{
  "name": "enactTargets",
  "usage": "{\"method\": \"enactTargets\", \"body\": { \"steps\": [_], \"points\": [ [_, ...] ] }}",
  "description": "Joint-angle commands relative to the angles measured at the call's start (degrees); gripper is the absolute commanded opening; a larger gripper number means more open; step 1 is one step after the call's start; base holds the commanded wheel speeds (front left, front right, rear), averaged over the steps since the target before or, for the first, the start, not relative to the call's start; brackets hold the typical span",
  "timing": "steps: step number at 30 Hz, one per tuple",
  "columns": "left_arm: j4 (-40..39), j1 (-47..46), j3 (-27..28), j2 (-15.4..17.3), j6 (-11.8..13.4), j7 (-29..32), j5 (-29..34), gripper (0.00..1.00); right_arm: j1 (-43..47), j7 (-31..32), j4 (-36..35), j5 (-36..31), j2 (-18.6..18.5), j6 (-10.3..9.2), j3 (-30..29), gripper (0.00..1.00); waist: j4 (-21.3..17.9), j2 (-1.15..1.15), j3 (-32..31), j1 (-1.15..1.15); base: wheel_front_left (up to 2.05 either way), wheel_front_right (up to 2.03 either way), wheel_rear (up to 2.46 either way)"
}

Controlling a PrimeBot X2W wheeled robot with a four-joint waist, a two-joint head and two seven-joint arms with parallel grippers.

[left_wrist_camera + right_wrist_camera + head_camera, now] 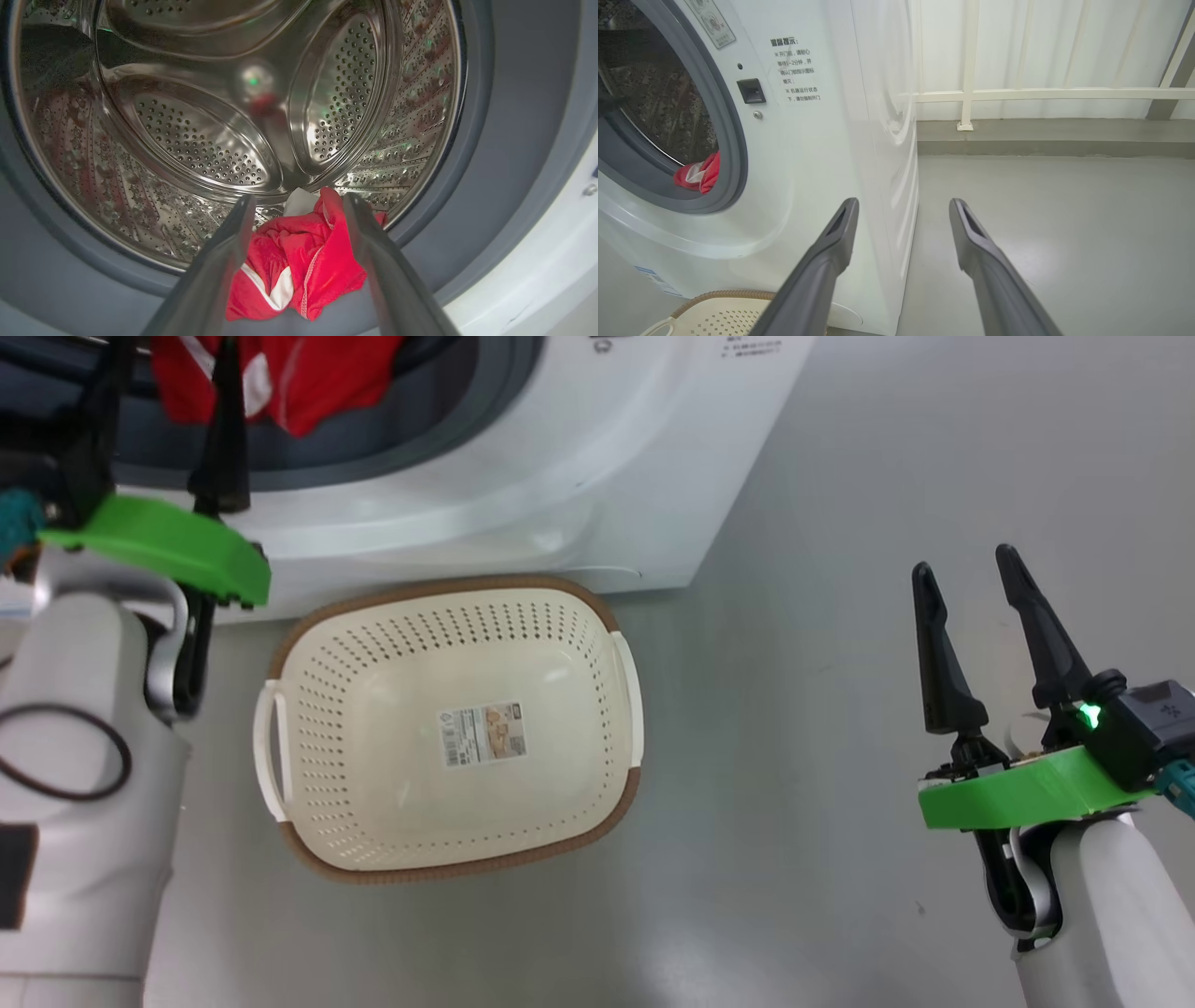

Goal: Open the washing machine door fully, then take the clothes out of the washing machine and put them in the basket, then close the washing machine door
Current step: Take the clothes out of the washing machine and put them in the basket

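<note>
Left gripper spread, clothes bunching just ahead, looking soft, light; pinching the thick middle fold seems best; right gripper spread too

The mouth of the washing machine stands unblocked. The left gripper, fingers spread, points into it, with the red clothes heaped on the lower lip between them and bare drum behind. The basket before the machine is open from above, and the floor around the right gripper lies free, though how near the railing stands is hard to judge.
</note>
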Motion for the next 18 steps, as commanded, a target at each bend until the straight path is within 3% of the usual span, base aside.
{"method": "enactTargets", "body": {
  "steps": [1,7,18],
  "points": [
    [0.9,-3.0,0.9,2.9,-0.4,-0.4,1.2,1.00,-1.2,-0.4,-1.3,0.2,-0.2,0.37,1.5,1.00,-1.6,0.00,2.6,0.00,0.00,0.00,0.00],
    [8.9,-9.8,-0.2,3.0,0.5,-0.4,2.8,1.00,-2.0,-0.4,-1.2,0.3,-0.2,0.37,2.3,1.00,-2.6,0.00,4.8,0.00,0.00,0.00,0.00],
    [22.9,-18.1,-2.0,4.5,5.5,5.2,5.4,1.00,-3.2,-0.4,-0.8,1.3,-0.2,0.37,3.3,1.00,-4.4,0.00,6.8,0.00,0.00,0.00,0.00]
  ]
}}
